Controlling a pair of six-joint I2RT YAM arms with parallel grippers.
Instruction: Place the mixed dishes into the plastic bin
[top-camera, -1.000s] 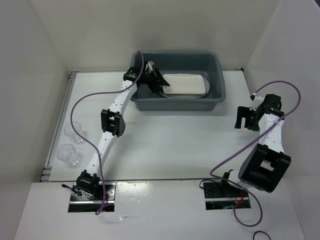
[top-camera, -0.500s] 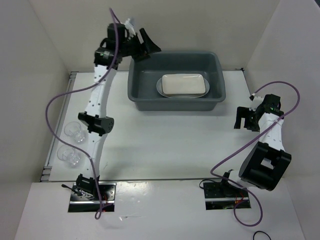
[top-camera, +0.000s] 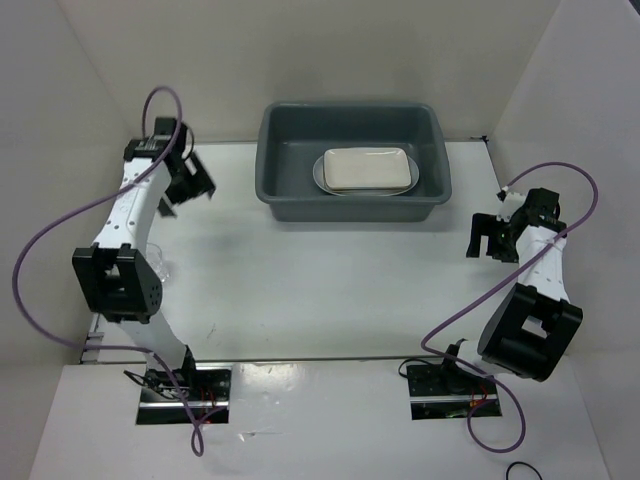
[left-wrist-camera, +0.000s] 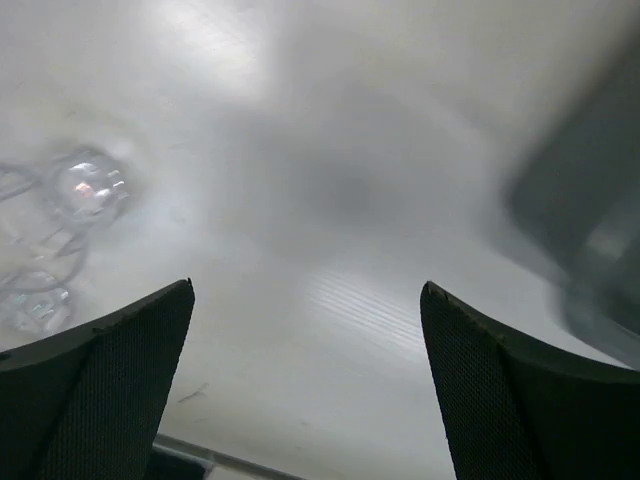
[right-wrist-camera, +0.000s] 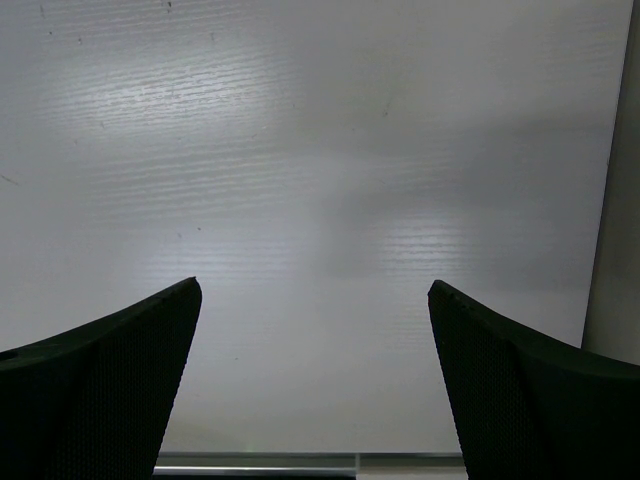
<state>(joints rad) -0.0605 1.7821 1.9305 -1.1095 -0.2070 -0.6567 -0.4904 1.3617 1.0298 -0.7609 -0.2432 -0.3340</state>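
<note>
The dark grey plastic bin (top-camera: 275, 170) stands at the back middle of the table. A cream rounded-rectangle plate (top-camera: 368, 168) lies in it on top of a white oval platter (top-camera: 320, 172). My left gripper (top-camera: 190, 190) is open and empty, left of the bin above the table (left-wrist-camera: 305, 290). Its wrist view is blurred; two clear glass cups (left-wrist-camera: 90, 190) show at the left and the bin (left-wrist-camera: 590, 220) at the right. In the top view my left arm largely hides the cups. My right gripper (top-camera: 486, 243) is open and empty over bare table at the right (right-wrist-camera: 312, 285).
White walls enclose the table on three sides. A metal strip (top-camera: 120, 240) runs along the table's left edge. Purple cables (top-camera: 60, 225) loop from both arms. The right wall (right-wrist-camera: 620, 200) is close to my right gripper.
My left arm has swung away from the bin's far left corner, leftward and down over the table. The plate stays in the bin. The right arm has not moved.
</note>
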